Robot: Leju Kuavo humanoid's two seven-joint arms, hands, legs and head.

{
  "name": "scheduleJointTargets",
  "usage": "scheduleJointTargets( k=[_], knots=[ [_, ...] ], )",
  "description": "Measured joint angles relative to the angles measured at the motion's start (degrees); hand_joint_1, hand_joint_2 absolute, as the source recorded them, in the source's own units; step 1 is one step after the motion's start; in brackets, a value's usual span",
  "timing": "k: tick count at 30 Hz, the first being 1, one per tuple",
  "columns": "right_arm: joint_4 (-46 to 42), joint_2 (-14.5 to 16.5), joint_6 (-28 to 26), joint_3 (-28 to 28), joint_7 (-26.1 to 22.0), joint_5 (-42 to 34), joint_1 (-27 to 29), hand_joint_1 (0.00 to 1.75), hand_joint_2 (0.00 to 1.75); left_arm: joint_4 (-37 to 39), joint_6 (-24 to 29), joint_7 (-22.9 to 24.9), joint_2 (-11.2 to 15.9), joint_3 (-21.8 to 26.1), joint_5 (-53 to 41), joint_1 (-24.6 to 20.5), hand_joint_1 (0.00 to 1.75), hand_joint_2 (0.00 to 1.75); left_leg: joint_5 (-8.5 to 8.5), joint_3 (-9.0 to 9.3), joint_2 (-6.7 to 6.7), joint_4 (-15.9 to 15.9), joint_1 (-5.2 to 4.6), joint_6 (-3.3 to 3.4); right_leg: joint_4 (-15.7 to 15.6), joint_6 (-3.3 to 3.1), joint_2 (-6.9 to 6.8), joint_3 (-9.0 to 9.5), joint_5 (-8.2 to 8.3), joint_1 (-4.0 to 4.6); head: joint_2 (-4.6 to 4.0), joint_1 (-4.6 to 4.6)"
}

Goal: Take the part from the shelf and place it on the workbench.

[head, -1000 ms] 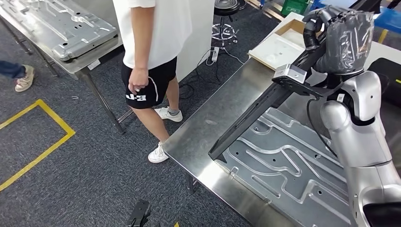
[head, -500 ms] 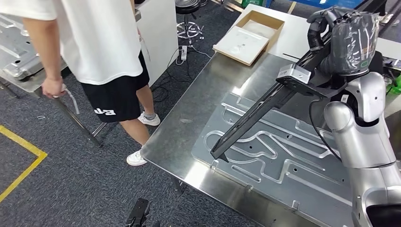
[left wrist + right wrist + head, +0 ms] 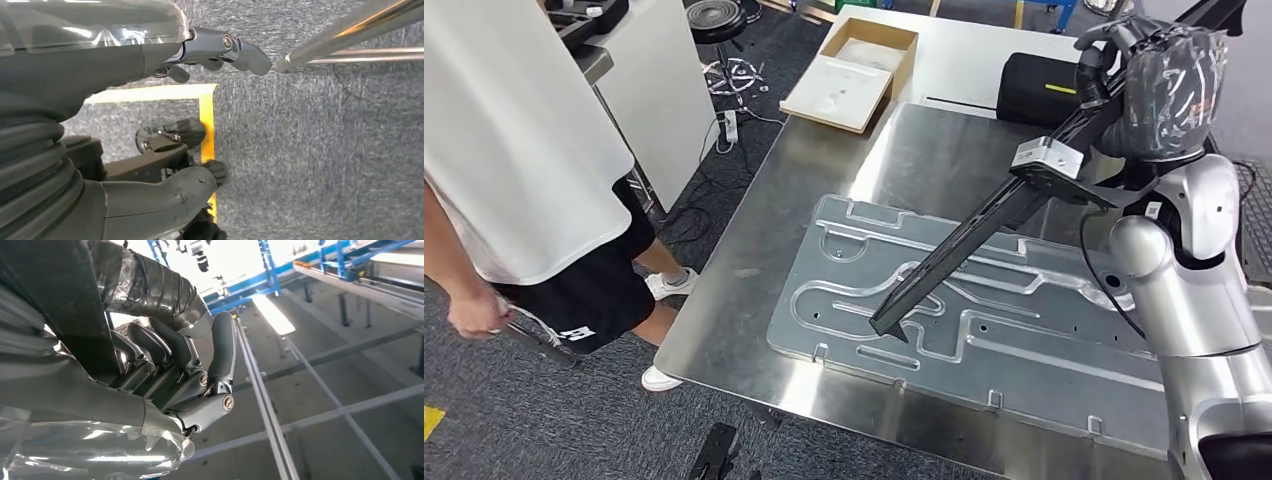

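The right hand (image 3: 1159,85) is raised high at the far right of the workbench (image 3: 754,270), its fingers (image 3: 220,347) wrapped around the upper end of the part (image 3: 984,225), a long black bar. The bar slants down from the hand toward the bench's near edge, its lower tip hanging just over the stamped metal panel (image 3: 1024,350) that covers most of the benchtop. Whether the tip touches the panel is hard to tell from the head view; it looks slightly clear. Held by one end like this, the bar's weight trails downward, so the low end would likely meet the surface first.

The left hand (image 3: 150,130) hangs beside the body over grey carpet and a yellow floor line, holding nothing, its fingers (image 3: 210,52) loosely apart.

The part is off the shelf and over the bench, so the job looks to be at the placing step. Lowering the wrist should let the bar settle lengthwise. The ribbed panel may make it rock or slide, and bare steel is left only along the bench's left edge, near edge and far side.

A person (image 3: 524,170) in a white shirt stands off the bench's left edge. A shallow box (image 3: 854,70) and a black case (image 3: 1039,90) sit beyond the far edge.
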Motion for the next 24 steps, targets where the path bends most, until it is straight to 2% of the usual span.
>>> scheduleJointTargets(
  k=[1, 2, 4, 5, 6, 7, 8, 9, 10, 12, 14, 16, 18, 19, 21, 22, 23, 24],
  knots=[
    [0.0, -0.2, -0.1, -0.2, -0.1, 0.0, 0.2, 1.75, 1.75, 0.0, 0.0, -0.3, 0.0, 0.0, 0.0, 0.0, 0.00, 1.75, 0.09, 0.10, 0.53, -0.3, -0.04, 0.19, -0.2, 0.44, 0.48, -0.10, 0.16, -0.15, 0.00, -0.03],
    [0.0, -0.4, -0.2, -0.3, -0.2, 0.0, 0.4, 1.75, 1.75, 0.0, 0.0, -0.6, -0.1, 0.0, 0.0, -0.1, 0.00, 1.75, 0.33, 0.30, 1.03, -0.8, -0.02, 0.50, -0.2, 0.79, -0.18, -0.15, 0.16, -0.20, 0.00, -0.05],
    [0.0, -0.9, -0.6, -0.8, -0.5, 0.2, 0.4, 1.75, 1.75, 0.0, 0.1, -1.4, -0.1, 0.0, 0.0, -0.4, 0.00, 1.75, 0.88, 0.83, 1.95, -1.8, 0.20, 1.09, 1.5, 1.37, -4.01, -0.88, -1.07, 0.07, 0.00, 0.04],
    [0.0, -1.1, -0.8, -1.0, -0.6, 0.3, 0.4, 1.75, 1.75, 0.0, 0.2, -1.6, -0.1, 0.0, 0.1, -0.4, 0.00, 1.75, 1.01, 0.99, 2.36, -2.0, 0.21, 1.25, 3.9, 1.59, -6.24, -1.96, -2.50, 0.11, 0.00, 0.10],
    [0.1, -1.2, -1.1, -1.1, -0.7, 0.5, 0.4, 1.75, 1.75, 0.0, 0.3, -1.9, -0.1, 0.0, 0.1, -0.4, 0.00, 1.75, 1.03, 1.06, 2.77, -2.1, 0.19, 1.32, 7.0, 1.84, -7.50, -3.42, -4.14, 0.05, 0.00, 0.16],
    [0.1, -1.2, -1.3, -1.1, -0.7, 0.6, 0.6, 1.75, 1.75, 0.0, 0.3, -2.2, -0.1, 0.0, 0.2, -0.2, 0.00, 1.75, 0.98, 1.05, 3.22, -2.1, 0.19, 1.34, 10.2, 2.05, -7.83, -4.95, -5.54, -0.15, 0.00, 0.14],
    [0.2, -1.2, -1.5, -1.2, -0.8, 0.7, 0.9, 1.75, 1.75, 0.0, 0.4, -2.4, -0.1, 0.0, 0.4, -0.1, 0.00, 1.75, 0.90, 1.06, 3.62, -2.0, 0.21, 1.31, 12.3, 2.26, -7.88, -5.93, -6.05, -0.37, 0.00, 0.14],
    [0.3, -1.2, -1.6, -1.2, -0.8, 0.7, 1.3, 1.75, 1.75, 0.0, 0.5, -2.6, 0.0, 0.0, 0.5, 0.1, 0.00, 1.75, 0.78, 1.07, 3.97, -1.9, 0.23, 1.23, 12.5, 2.42, -7.93, -5.96, -5.50, -0.58, 0.00, 0.14],
    [0.3, -1.3, -1.7, -1.3, -0.8, 0.8, 1.5, 1.75, 1.75, 0.0, 0.5, -2.8, 0.0, 0.1, 0.7, 0.2, 0.00, 1.75, 0.61, 1.09, 4.25, -1.8, 0.27, 1.10, 10.8, 2.56, -8.02, -4.99, -4.10, -0.76, 0.00, 0.14],
    [0.4, -1.4, -2.0, -1.6, -0.9, 0.8, 1.8, 1.75, 1.75, 0.0, 0.6, -3.1, 0.0, 0.1, 0.9, 0.3, 0.00, 1.75, 0.10, 1.05, 4.61, -1.3, 0.22, 0.57, 3.9, 2.60, -8.43, -1.38, -1.25, -0.86, 0.00, 0.15],
    [0.4, -1.6, -2.4, -2.0, -0.9, 0.6, 2.1, 1.75, 1.75, 0.0, 0.6, -3.3, 0.0, 0.1, 1.1, 0.3, 0.00, 1.75, -0.24, 0.92, 4.79, -0.9, 0.03, -0.03, 0.0, 2.03, -8.55, 0.57, -0.49, -0.56, 0.00, 0.13],
    [0.4, -1.6, -2.7, -2.5, -0.9, -0.1, 2.7, 0.87, 0.87, 0.0, 0.4, -3.4, 0.1, 0.1, 1.2, 0.3, 0.00, 1.75, -0.32, 0.99, 4.90, -1.0, -0.08, -0.61, 0.0, 1.20, -8.29, 0.52, -0.64, -0.29, 0.00, 0.10],
    [0.4, -1.6, -3.0, -2.9, -1.1, -1.2, 3.3, 0.00, 0.00, 0.0, -0.3, -3.4, 0.2, 0.1, 1.3, 0.3, 0.00, 1.75, -1.15, 0.82, 4.94, -0.3, 0.00, -1.21, -0.1, 0.42, -8.23, 0.68, -0.64, -0.42, 0.00, 0.10],
    [0.4, -1.6, -3.1, -3.0, -1.2, -1.8, 3.4, 0.00, 0.00, 0.0, -0.6, -3.4, 0.2, 0.1, 1.3, 0.3, 0.00, 1.75, -2.30, 0.11, 4.92, 1.5, 0.03, -1.40, -0.2, -0.02, -8.24, 0.80, -0.64, -0.49, 0.00, 0.09],
    [0.3, -1.4, -3.1, -3.4, -1.4, -3.3, 3.8, 0.00, 0.00, 0.0, -1.1, -3.2, 0.3, 0.2, 1.8, 0.3, 0.00, 1.75, -5.78, -3.14, 4.85, 8.5, 0.07, -1.54, -0.3, -0.67, -8.25, 0.95, -0.77, -0.30, 0.00, 0.08],
    [0.3, -1.3, -2.9, -3.6, -1.5, -4.2, 4.1, 0.00, 0.00, 0.0, -1.6, -3.2, 0.3, 0.3, 2.3, 0.3, 0.00, 1.31, -7.26, -5.10, 4.84, 12.4, 0.07, -1.54, -0.2, -0.89, -8.21, 0.98, -0.83, -0.10, 0.00, 0.08],
    [0.3, -1.1, -2.5, -3.8, -1.6, -5.2, 4.5, 0.00, 0.00, 0.0, -2.2, -3.1, 0.4, 0.5, 2.8, 0.4, 0.00, 0.87, -7.92, -6.57, 4.83, 15.2, 0.05, -1.49, -0.2, -1.01, -8.14, 1.01, -0.89, 0.09, 0.00, 0.08],
    [0.3, -1.0, -1.9, -3.9, -1.6, -6.2, 4.8, 0.00, 0.00, 0.0, -2.8, -3.1, 0.5, 0.7, 3.3, 0.4, 0.00, 0.44, -7.43, -7.09, 4.83, 15.9, 0.02, -1.37, -0.1, -1.09, -8.03, 1.04, -0.94, 0.25, 0.00, 0.08]
  ],
)
